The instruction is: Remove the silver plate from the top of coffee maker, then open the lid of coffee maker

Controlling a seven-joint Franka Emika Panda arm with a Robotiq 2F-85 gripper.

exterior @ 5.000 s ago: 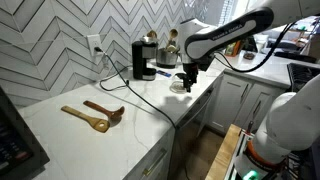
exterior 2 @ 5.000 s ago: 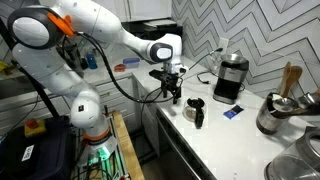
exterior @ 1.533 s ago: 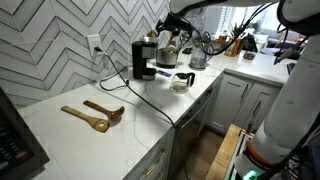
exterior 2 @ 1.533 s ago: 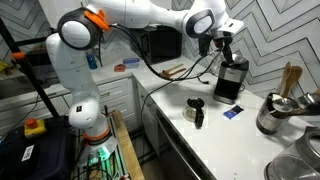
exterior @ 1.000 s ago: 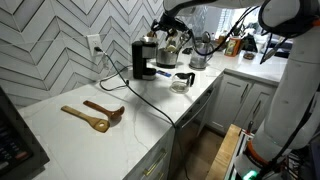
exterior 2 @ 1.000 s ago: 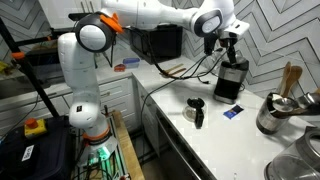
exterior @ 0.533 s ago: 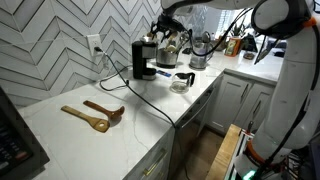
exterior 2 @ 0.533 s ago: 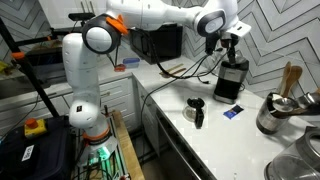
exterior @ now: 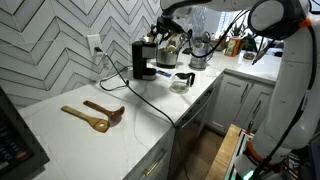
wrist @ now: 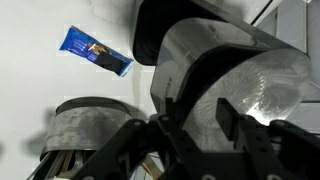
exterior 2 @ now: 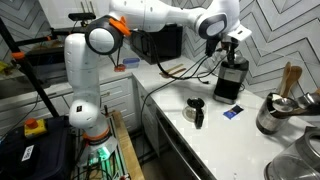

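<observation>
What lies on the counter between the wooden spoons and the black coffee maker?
A black power cord crosses the white counter between the wooden spoons and the coffee maker, seen in an exterior view.

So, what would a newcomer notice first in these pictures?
First the big white arm stretched across the counter, its tool just above the black coffee maker by the zigzag-tiled wall. In the wrist view the shiny silver plate fills the right side, and a blue packet lies on the white counter, upper left.

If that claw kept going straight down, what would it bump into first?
Most likely the silver plate sitting on top of the coffee maker; the gripper hangs right over it.
</observation>
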